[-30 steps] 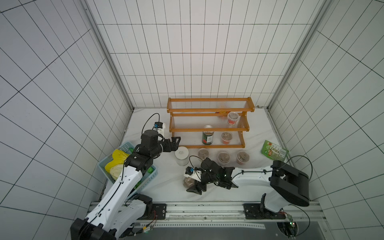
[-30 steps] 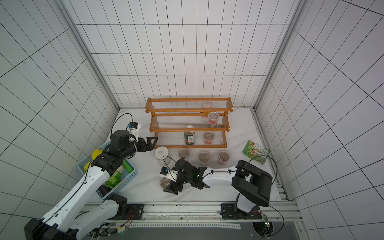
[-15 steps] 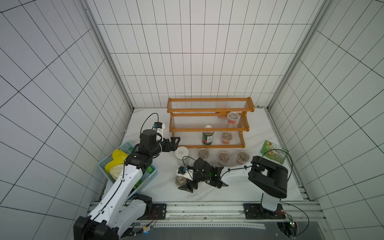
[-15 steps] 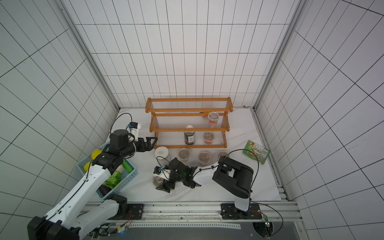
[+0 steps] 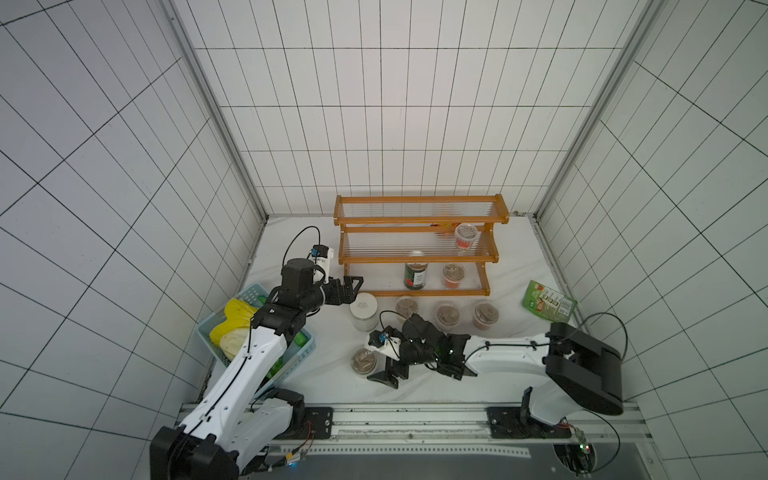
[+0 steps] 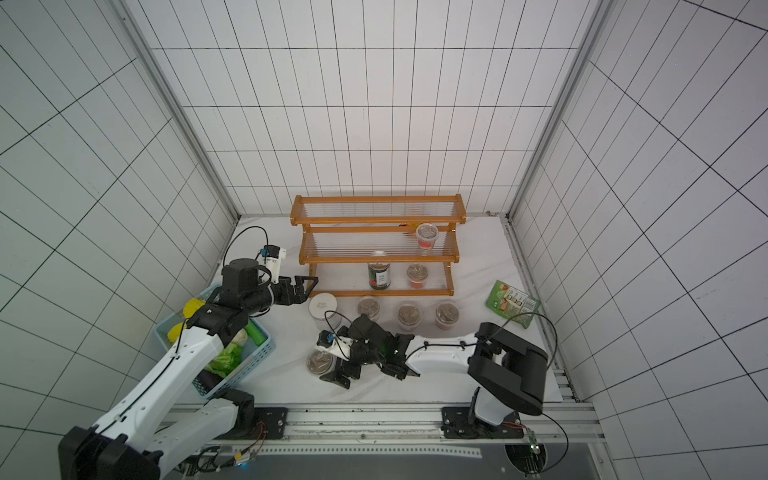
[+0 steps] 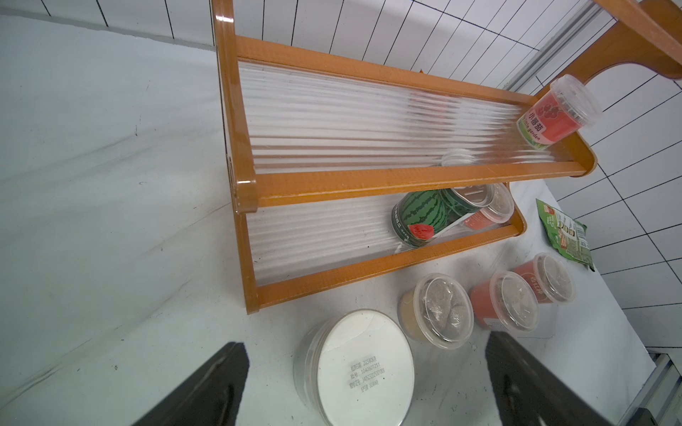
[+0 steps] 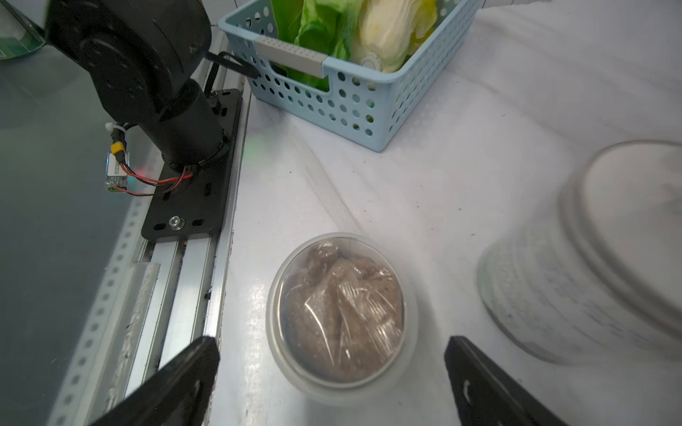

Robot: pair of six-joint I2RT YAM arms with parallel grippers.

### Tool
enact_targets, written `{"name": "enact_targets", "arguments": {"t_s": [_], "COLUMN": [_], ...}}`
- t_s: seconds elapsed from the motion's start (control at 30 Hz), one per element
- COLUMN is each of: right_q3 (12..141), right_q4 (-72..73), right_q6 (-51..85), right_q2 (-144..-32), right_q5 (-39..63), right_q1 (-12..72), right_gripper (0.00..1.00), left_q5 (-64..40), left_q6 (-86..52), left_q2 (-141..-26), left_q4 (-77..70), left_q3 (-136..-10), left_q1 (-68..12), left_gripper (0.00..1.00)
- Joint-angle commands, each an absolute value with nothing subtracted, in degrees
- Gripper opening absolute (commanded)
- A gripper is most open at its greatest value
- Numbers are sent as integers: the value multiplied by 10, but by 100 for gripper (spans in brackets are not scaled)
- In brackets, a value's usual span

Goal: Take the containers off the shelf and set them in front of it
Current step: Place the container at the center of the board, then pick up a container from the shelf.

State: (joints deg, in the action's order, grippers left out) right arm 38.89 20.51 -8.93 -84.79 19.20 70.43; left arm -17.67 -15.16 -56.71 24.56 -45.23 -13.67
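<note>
The shelf (image 5: pixel 374 260) is set against the back wall, and three containers are seen on it: a red-banded cup (image 5: pixel 464 237) on the middle tier, toward the end on the right arm's side, and on the bottom tier a green-red tin can (image 5: pixel 415 276) with a second shelf cup (image 5: pixel 453 277) just beside it. Immediately in front of the shelf's bottom rail a row is formed by a white-lidded jar (image 5: pixel 363 312), a yellow-banded cup (image 5: pixel 407 306), a middle row cup (image 5: pixel 448 314) and an end row cup (image 5: pixel 485 314), all upright on the table (image 5: pixel 332 384). Farther forward from the shelf than this row, a lone cup (image 8: pixel 339 310) is stood by itself. The right gripper (image 8: pixel 332 348) is held low at this cup, its jaws spread wide to either side; in the right wrist view neither finger is touching it. The left gripper (image 7: pixel 365 348) is held near the shelf's bottom tier at the end on the left arm's side, its jaws likewise spread wide, with the jar's lid seen between them and untouched. A light blue basket (image 5: pixel 299 358) of vegetables lies well off that same end of the shelf, and a green snack packet (image 5: pixel 548 301) lies off the opposite end.
</note>
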Motion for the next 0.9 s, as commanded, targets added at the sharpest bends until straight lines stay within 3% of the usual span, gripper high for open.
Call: {"name": "enact_targets", "arguments": {"t_s": [0.0, 0.2, 0.47, 0.87], "right_q3": [357, 302, 457, 590], "right_q4": [111, 39, -2, 81], "right_q6": [-64, 13, -8, -36], "right_q2": [-739, -567, -662, -814], "right_q5": [115, 0, -18, 47], "right_q1": [674, 490, 265, 196], "right_gripper": [99, 99, 99, 99], "left_q5": [-187, -205, -207, -214], "left_q6": [-138, -138, -140, -136], "left_q2": [-569, -578, -581, -582], "left_q4": [238, 235, 236, 234], "left_q3": [-463, -471, -474, -471], "left_q1": [-132, -130, -130, -130], "left_gripper": [98, 98, 98, 98]}}
